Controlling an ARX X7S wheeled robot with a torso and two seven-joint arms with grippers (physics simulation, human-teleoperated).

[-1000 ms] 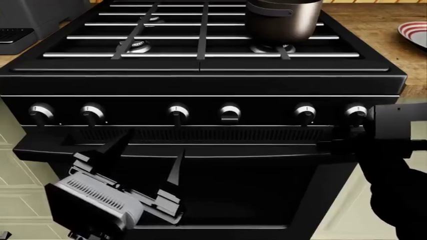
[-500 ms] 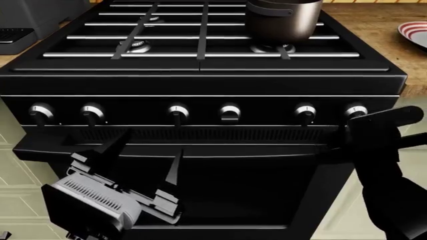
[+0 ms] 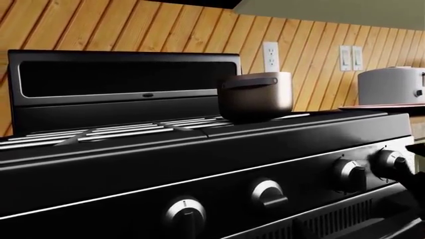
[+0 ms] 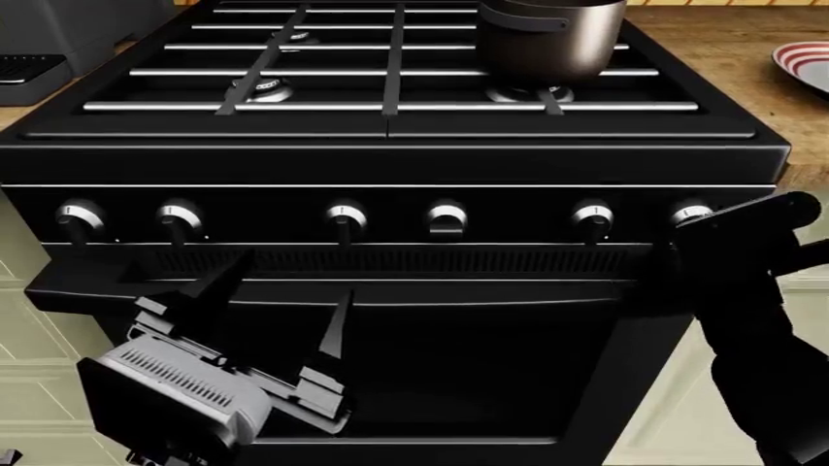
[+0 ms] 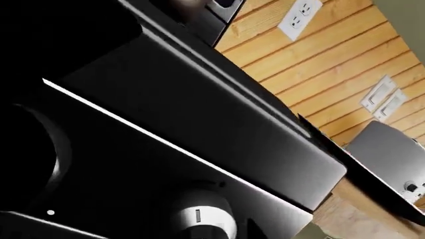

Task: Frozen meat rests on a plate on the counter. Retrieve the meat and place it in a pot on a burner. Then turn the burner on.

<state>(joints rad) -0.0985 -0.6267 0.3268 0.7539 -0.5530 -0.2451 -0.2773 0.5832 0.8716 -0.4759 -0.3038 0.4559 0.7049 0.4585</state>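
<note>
A black gas stove fills the head view, its front panel carrying a row of six round silvery knobs. Warm brown wooden countertop flanks it on the right. On the front right grate stands the small, deep, dark brown-grey metal saucepan, directly over the small round silvery burner ring; its inside is out of sight, so whether the meat lies in it cannot be told (no view shows the steak at all). At the far right edge of the countertop sits a sliver of the round grey plate with dark red stripes.

The left gripper hangs low in front of the oven door, its two dark fingers spread apart and holding nothing. The right gripper, a black mass, is at the rightmost knob; whether its fingers are clamped on it cannot be told. The right wrist view shows that silvery knob close up.
</note>
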